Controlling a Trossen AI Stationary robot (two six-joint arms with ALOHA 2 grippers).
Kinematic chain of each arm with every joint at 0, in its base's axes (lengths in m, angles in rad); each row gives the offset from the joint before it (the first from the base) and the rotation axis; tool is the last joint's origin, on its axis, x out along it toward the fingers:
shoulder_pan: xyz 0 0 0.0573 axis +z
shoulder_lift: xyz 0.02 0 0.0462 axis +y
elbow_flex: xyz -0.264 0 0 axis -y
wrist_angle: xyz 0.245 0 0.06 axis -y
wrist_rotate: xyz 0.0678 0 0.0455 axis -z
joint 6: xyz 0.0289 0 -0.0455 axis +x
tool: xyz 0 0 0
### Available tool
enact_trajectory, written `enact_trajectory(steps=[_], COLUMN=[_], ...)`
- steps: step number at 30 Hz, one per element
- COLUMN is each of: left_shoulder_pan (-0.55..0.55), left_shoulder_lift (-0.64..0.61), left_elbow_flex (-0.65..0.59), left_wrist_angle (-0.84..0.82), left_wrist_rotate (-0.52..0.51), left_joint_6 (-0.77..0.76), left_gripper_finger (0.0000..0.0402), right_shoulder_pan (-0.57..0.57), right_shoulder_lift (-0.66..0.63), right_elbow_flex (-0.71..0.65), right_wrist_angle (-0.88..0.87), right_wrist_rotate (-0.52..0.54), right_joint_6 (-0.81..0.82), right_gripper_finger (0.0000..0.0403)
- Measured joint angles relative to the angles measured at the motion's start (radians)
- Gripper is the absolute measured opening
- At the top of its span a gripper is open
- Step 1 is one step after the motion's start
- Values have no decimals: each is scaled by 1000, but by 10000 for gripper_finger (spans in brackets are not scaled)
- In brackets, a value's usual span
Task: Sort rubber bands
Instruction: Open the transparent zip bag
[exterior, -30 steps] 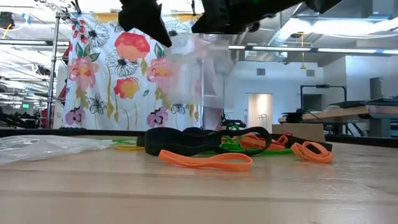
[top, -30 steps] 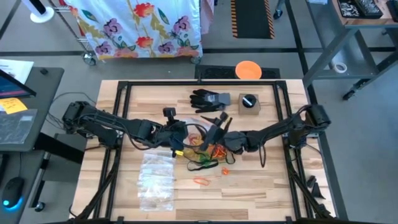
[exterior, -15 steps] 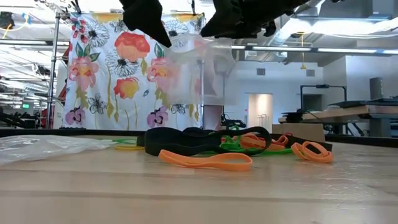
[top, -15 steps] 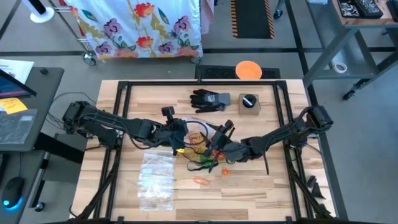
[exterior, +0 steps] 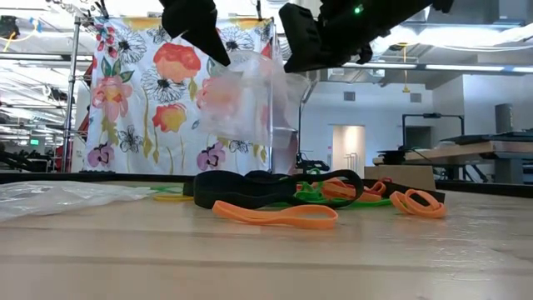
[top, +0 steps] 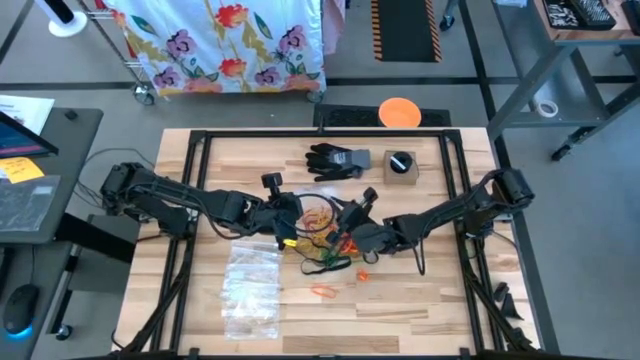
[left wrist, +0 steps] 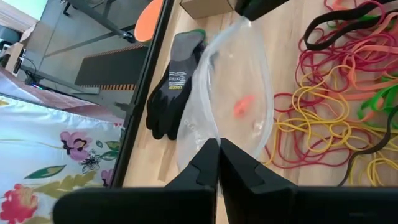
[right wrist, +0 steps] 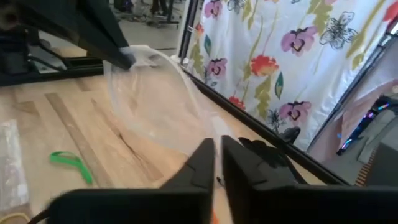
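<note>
A clear plastic bag (top: 318, 212) hangs open in the air between my two grippers, above a pile of rubber bands (top: 335, 250) in red, yellow, orange, green and black. One small orange band (left wrist: 244, 107) lies inside the bag. My left gripper (left wrist: 219, 142) is shut on the bag's rim on the table's left side. My right gripper (right wrist: 216, 142) is shut on the opposite rim. In the low view the bag (exterior: 250, 100) hangs between the left gripper (exterior: 200, 33) and the right gripper (exterior: 321, 37). A lone orange band (top: 323, 291) lies nearer the front edge. My left gripper pinches the bag's mouth rim (left wrist: 213, 132) between its two fingers, coming from the table's left and slanting down. The bag hangs clear of the table below the fingers. My right gripper pinches the opposite rim (right wrist: 207, 132) between its two fingers, coming nearly level from the table's right. The bag's mouth is held spread between the two holds.
A black glove (top: 338, 160) and a small cardboard box (top: 400, 165) with a black knob lie toward the far edge. A heap of clear bags (top: 250, 290) lies at the front left. A black frame (top: 200, 135) runs round the table.
My right gripper has sunk a little toward the bag, tipped and rolled, and shut on the bag's rim. The bag, which hung from my left gripper alone, is now spread wider between both grippers.
</note>
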Motion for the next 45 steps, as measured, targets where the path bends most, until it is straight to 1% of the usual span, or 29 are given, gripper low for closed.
enact_trajectory(steps=[5, 8, 10, 13, 15, 17, 19, 21, 23, 26, 29, 31, 35, 36, 40, 43, 45], left_shoulder_pan=[0, 0, 0, 0, 0, 0, 0, 0, 0, 0, 0, 0, -1, -2, -3, 2, 2], left_shoulder_lift=[0, 0, 0, 0, 0, 0, 0, 0, 0, 0, 0, 0, 0, 0, 0, 2, 11], left_elbow_flex=[0, 0, 0, 0, 0, 0, 0, 0, 0, 0, 0, 0, 0, 0, 0, 0, 0], left_wrist_angle=[0, 1, 4, 5, 5, 6, 7, 7, 6, 6, 6, 7, 9, 14, 39, 100, 157], left_wrist_rotate=[0, 9, 22, 30, 31, 30, 21, 13, 8, 9, 23, 24, 24, 24, 34, 99, 148], left_joint_6=[0, 0, 0, 0, 0, 0, 0, 2, 4, 29, 45, 53, 68, 62, 23, 24, 48], left_gripper_finger=[0, 0, 0, 0, 0, 0, 0, 0, 0, 0, 0, 0, 0, 0, 0, 0, 0], right_shoulder_pan=[-21, -30, -34, -34, -33, -31, -32, -32, -32, -32, -24, -22, -18, -18, -18, -21, -28], right_shoulder_lift=[0, 0, 0, 0, 0, 0, 0, 0, 0, 0, 0, 0, 0, 0, 0, 1, 1], right_elbow_flex=[0, 0, 0, 0, 0, 0, 0, 0, 0, 0, 0, 0, 0, 0, 0, 0, 0], right_wrist_angle=[7, 26, 45, 88, 104, 105, 87, 54, 17, -14, -10, -9, -8, -9, 36, 122, 184], right_wrist_rotate=[-57, -107, -141, -168, -165, -139, -127, -117, -113, -113, -110, -109, -93, -92, -89, -93, -137], right_joint_6=[0, -18, -47, -97, -121, -125, -120, -94, -58, -24, -22, -22, -30, -32, -31, -58, -80], right_gripper_finger=[3, 17, 39, 87, 123, 160, 188, 202, 204, 188, 152, 116, 23, 12, 5, 3, 2])
